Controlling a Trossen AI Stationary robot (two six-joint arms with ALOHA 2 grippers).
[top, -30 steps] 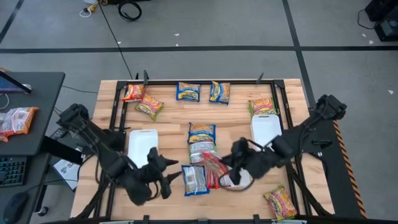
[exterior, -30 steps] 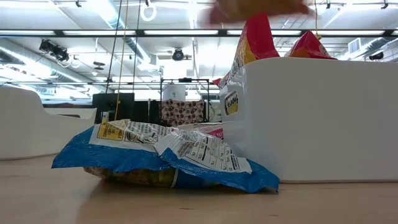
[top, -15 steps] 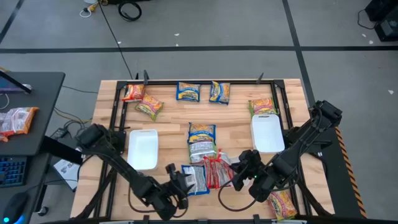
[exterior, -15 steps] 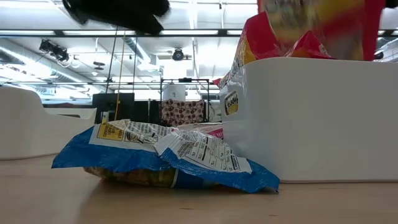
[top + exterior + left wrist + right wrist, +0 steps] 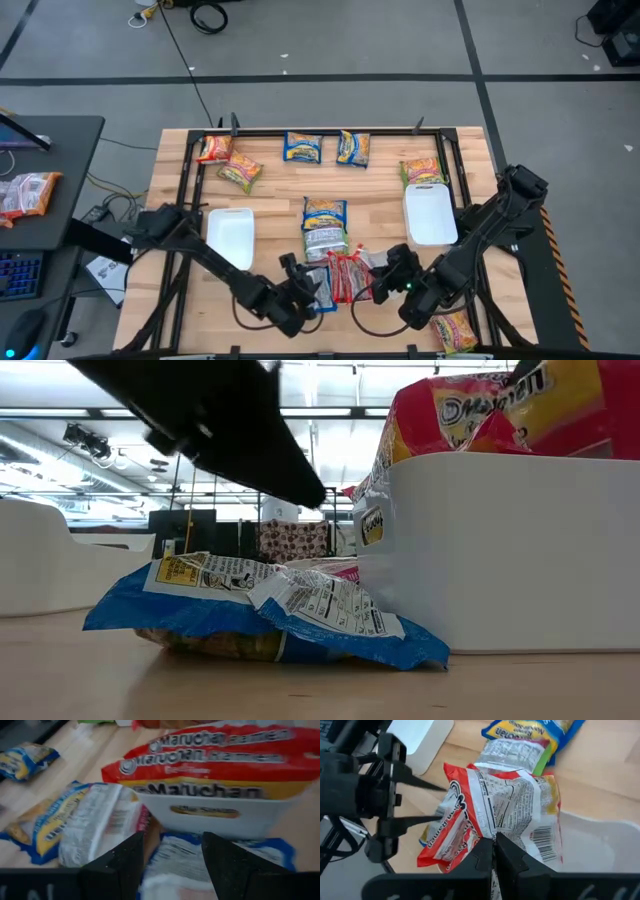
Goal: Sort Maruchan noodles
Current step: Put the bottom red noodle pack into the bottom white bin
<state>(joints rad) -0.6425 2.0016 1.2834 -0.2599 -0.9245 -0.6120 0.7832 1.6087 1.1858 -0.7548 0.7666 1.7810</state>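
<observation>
The Maruchan noodles lie scattered over the wooden table. A blue-and-yellow packet (image 5: 318,290) (image 5: 260,620) lies flat, back side up, against a small white tray (image 5: 500,550) (image 5: 220,812) in which red packets stand on edge. My left gripper (image 5: 303,287) (image 5: 172,840) hangs open just over that blue packet (image 5: 175,860), pointing at the tray. My right gripper (image 5: 385,282) (image 5: 493,842) is over the tray, shut on a red-and-silver packet (image 5: 470,820) (image 5: 345,277). My right gripper pinches the red-and-silver packet by a crinkled edge (image 5: 492,831) between its two fingers, slanting down from the table's right. The packet reaches away from the fingers with its printed back showing. Its top (image 5: 520,400) stands above the tray's rim; its lower part is hidden.
Two larger white trays (image 5: 230,238) (image 5: 430,212) flank the middle. More packets lie at the far edge (image 5: 303,147) (image 5: 353,148), far left (image 5: 240,170), far right (image 5: 422,170), near right (image 5: 450,325) and in the middle (image 5: 324,212). A black frame runs along the table's edges.
My left gripper has come down and gone toward the table's right, from beside the left tray to just over the blue packet. My right gripper has sunk toward the near edge with the red packet and rolled; the packet now stands over the small tray's rim.
</observation>
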